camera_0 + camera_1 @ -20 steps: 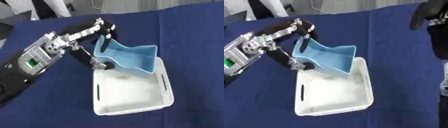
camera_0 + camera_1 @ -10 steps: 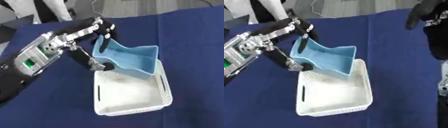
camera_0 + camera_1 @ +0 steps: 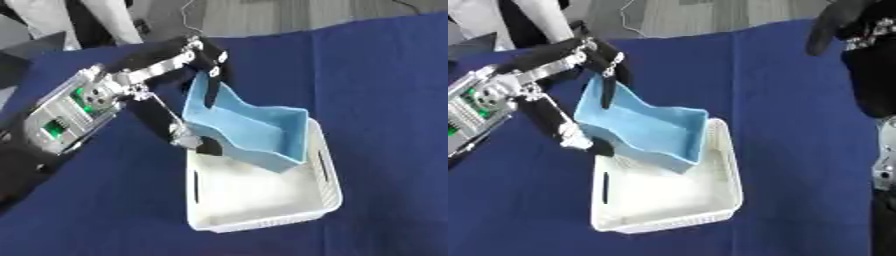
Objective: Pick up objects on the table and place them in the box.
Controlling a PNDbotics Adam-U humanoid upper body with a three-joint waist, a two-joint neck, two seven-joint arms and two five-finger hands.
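Right eye view alone shows the right robot hand (image 3: 842,22), fingers drooping, holding nothing.

table (image 3: 385,75): dark blue cover | on it: white box (image 3: 262,210), apparently flat

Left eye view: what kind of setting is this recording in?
Probably a lab or demo bench: a table under a dark blue cloth, one white box, and the left hand holding a light blue container.

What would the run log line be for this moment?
left hand: fingers gripping blue container | container: tilted over white box, far end | right hand: raised, idle
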